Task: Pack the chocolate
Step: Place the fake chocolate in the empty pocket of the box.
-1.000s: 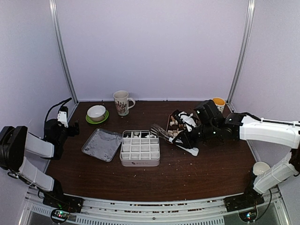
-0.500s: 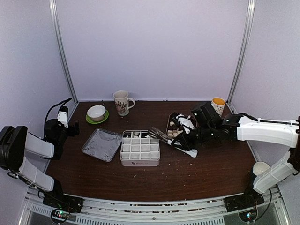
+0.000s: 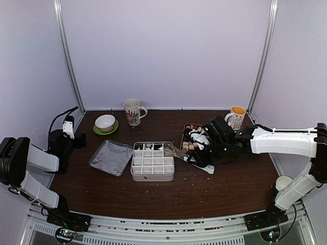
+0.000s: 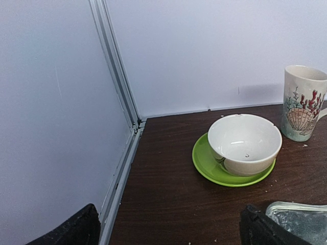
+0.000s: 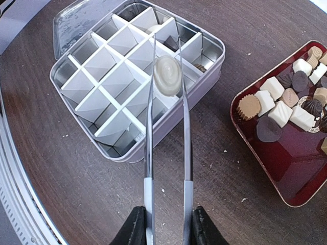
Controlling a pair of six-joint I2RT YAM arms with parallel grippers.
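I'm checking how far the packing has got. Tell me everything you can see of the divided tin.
The tin is a shallow, silvery metal box with rounded corners, lid off, standing flat on the brown table. White dividers split it into a grid of square cells. Most cells are empty; a few along its far side hold chocolates. Its lid lies just to its left. The tongs hover above it with a white chocolate; no contact is visible.

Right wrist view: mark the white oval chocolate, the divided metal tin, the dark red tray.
white oval chocolate [image 5: 167,75], right wrist view, top.
divided metal tin [image 5: 202,81], right wrist view, side wall.
dark red tray [image 5: 291,163], right wrist view, bare floor.
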